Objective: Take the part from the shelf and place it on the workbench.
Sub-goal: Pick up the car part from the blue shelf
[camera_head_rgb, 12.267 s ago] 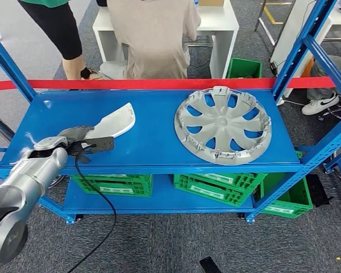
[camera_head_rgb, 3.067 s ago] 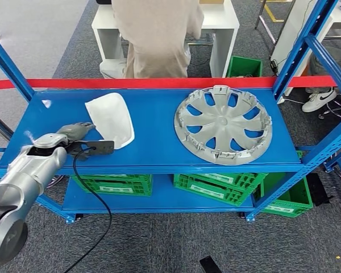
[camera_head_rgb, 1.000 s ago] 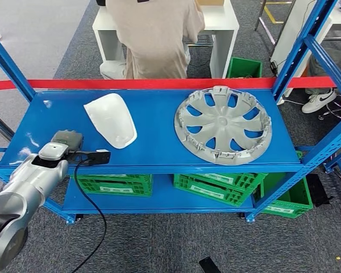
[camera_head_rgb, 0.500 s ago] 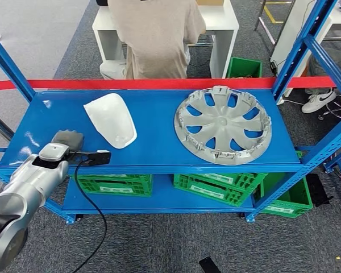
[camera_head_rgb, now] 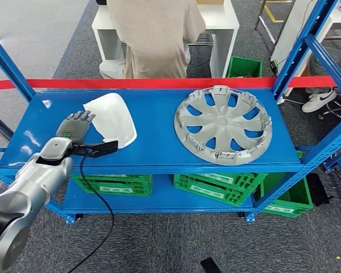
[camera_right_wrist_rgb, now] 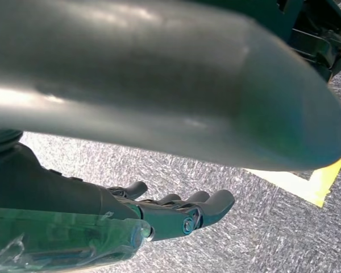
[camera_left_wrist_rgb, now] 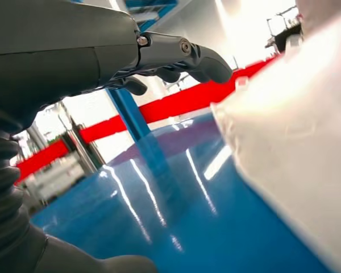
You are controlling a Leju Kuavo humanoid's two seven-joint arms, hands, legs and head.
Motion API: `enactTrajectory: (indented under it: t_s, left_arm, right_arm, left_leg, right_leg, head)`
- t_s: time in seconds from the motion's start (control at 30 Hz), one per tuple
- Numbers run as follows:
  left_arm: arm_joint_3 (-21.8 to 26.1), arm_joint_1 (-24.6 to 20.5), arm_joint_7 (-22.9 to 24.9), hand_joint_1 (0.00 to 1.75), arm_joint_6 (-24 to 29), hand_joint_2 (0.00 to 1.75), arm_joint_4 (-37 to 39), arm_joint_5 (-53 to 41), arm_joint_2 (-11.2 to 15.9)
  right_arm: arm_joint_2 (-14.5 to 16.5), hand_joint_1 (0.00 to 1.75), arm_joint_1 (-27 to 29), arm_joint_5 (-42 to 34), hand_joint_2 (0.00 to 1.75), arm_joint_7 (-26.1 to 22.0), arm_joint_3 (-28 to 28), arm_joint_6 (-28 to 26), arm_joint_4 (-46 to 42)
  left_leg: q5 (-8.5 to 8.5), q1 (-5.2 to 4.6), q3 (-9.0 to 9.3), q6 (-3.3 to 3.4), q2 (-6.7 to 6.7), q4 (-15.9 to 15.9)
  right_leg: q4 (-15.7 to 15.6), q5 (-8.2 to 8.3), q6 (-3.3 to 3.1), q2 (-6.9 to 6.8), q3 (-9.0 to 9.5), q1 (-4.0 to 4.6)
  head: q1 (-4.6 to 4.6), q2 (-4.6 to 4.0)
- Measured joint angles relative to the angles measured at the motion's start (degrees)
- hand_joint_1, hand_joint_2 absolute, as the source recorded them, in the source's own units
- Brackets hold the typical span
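Note:
The part is a white curved cover (camera_head_rgb: 113, 118) lying on the left half of the blue shelf top (camera_head_rgb: 156, 142). My left hand (camera_head_rgb: 74, 126) lies just to its left, low over the shelf, fingers stretched out and apart, holding nothing. Its fingertips reach the cover's near-left edge; I cannot tell whether they touch it. In the left wrist view the dark fingers (camera_left_wrist_rgb: 194, 54) point over the glossy shelf (camera_left_wrist_rgb: 160, 216) toward the white cover (camera_left_wrist_rgb: 297, 142), with a gap beneath them. My right hand (camera_right_wrist_rgb: 160, 213) hangs over grey carpet with straight fingers and nothing in it.
A large silver hubcap (camera_head_rgb: 222, 124) lies on the shelf's right half. A red bar (camera_head_rgb: 160, 83) runs along the shelf's far edge, with blue uprights (camera_head_rgb: 304, 42) at the corners. A person (camera_head_rgb: 156, 37) sits behind at a white table. Green crates (camera_head_rgb: 113, 183) sit on the lower level.
Over the last second my left hand has moved forward from the shelf's front edge to the cover and stretched out its fingers. The cover itself has stayed put.

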Motion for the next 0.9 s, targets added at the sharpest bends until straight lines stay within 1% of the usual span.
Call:
enactTrajectory:
  t_s: [0.17, 0.3, 0.67, 0.9]
  left_arm:
    - [2.59, -0.01, -0.23, 0.0, 3.69, 1.75, -0.23, 0.84, 0.09]
    - [3.7, -0.11, -0.37, 0.0, 4.53, 1.75, -0.57, 0.6, 0.25]
    - [6.0, -0.6, 0.3, 0.0, 3.06, 1.75, -0.64, 1.46, 0.34]
    - [6.91, -0.6, 1.75, 0.0, 0.26, 1.75, -0.64, 2.23, 0.25]
  right_arm:
    - [0.01, 0.0, 0.03, 0.07, 0.0, 0.15, -0.11, -0.16, 0.0]
    - [0.01, 0.0, 0.02, 0.1, 0.0, 0.16, -0.16, -0.21, 0.0]
    - [0.01, 0.0, -0.09, 0.34, 0.0, 0.18, -0.25, -0.16, 0.0]
    - [0.04, 0.0, -0.17, 0.76, 0.0, 0.27, -0.25, 0.02, 0.0]
  left_leg:
    - [0.0, 0.0, 0.0, 0.0, 0.0, 0.0]
    - [0.0, 0.0, -0.01, 0.0, 0.0, 0.0]
    - [0.0, 0.0, -0.03, 0.0, 0.0, 0.0]
    - [0.0, 0.0, -0.05, 0.0, 0.0, 0.0]
  right_leg:
    - [0.0, 0.0, 0.0, 0.01, -0.02, 0.0]
    - [0.0, 0.0, 0.0, 0.01, -0.02, 0.0]
    - [0.0, 0.0, 0.0, 0.01, -0.03, 0.0]
    - [0.0, 0.0, 0.0, 0.0, -0.04, 0.0]
  head:
    - [-0.01, 0.0]
    - [-0.01, 0.0]
    - [-0.01, 0.0]
    - [0.0, 0.0]
